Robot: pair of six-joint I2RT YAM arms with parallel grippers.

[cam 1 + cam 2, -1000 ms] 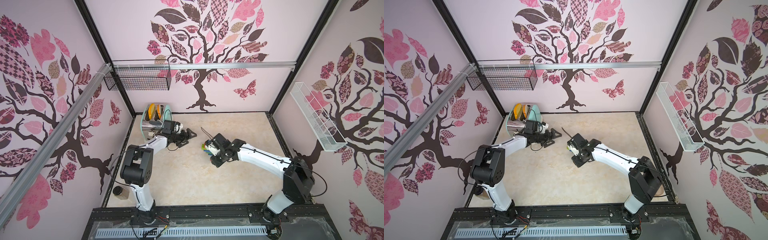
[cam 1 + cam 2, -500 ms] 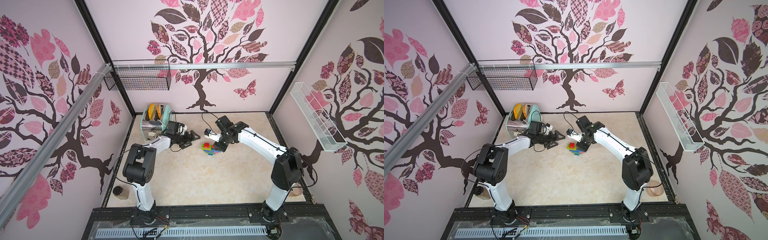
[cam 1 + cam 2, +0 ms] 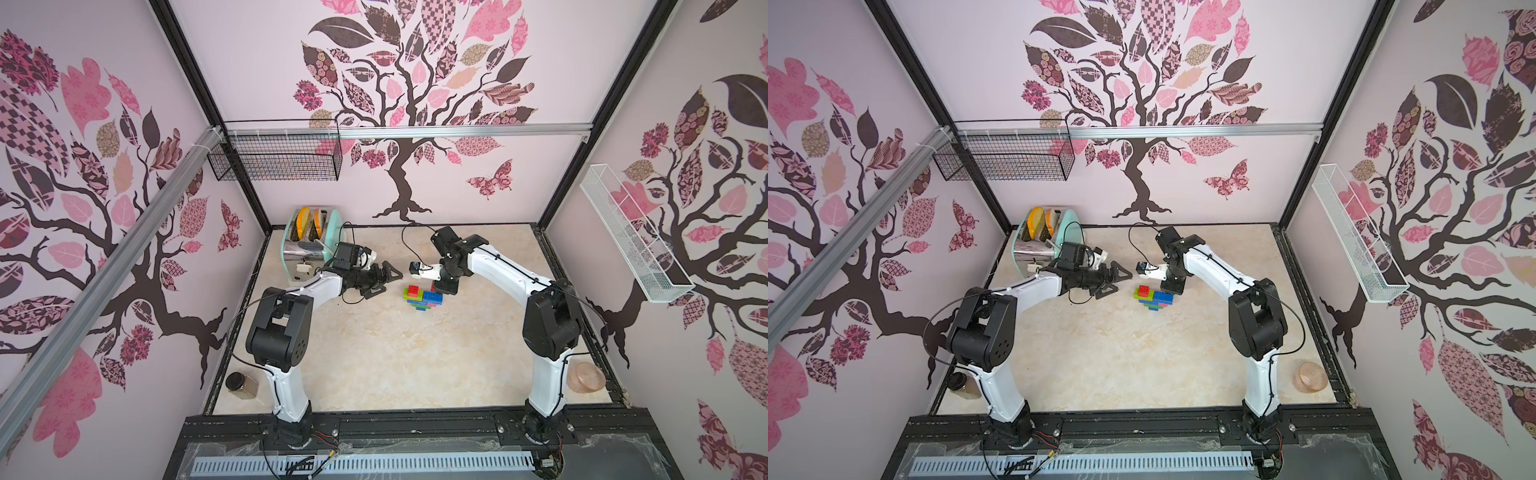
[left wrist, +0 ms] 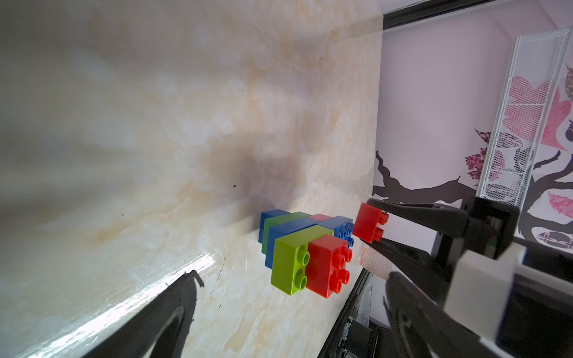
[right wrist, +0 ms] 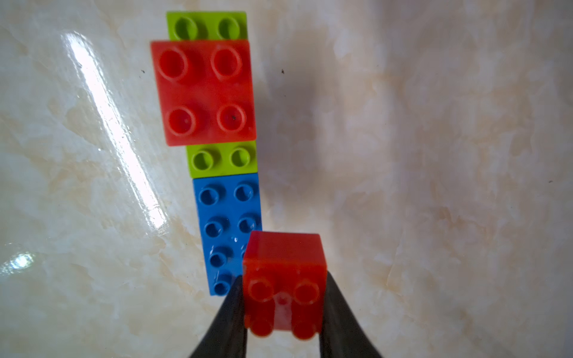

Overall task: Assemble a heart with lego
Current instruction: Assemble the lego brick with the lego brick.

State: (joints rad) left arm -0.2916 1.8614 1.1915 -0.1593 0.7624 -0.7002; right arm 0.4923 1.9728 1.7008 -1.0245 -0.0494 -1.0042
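right end effector point(image 5: 283, 277) clamped on red brick point(image 5: 283, 260), just off the heart's blue end | heart point(image 3: 422, 296) mid-back on desk point(image 3: 374, 357) | left end effector point(image 3: 385, 282) apart, near its lime edge, not touching | broad desk room in front

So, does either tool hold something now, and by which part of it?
The right tool grips the small red brick by two opposite side walls. The left tool stands open and holds nothing.
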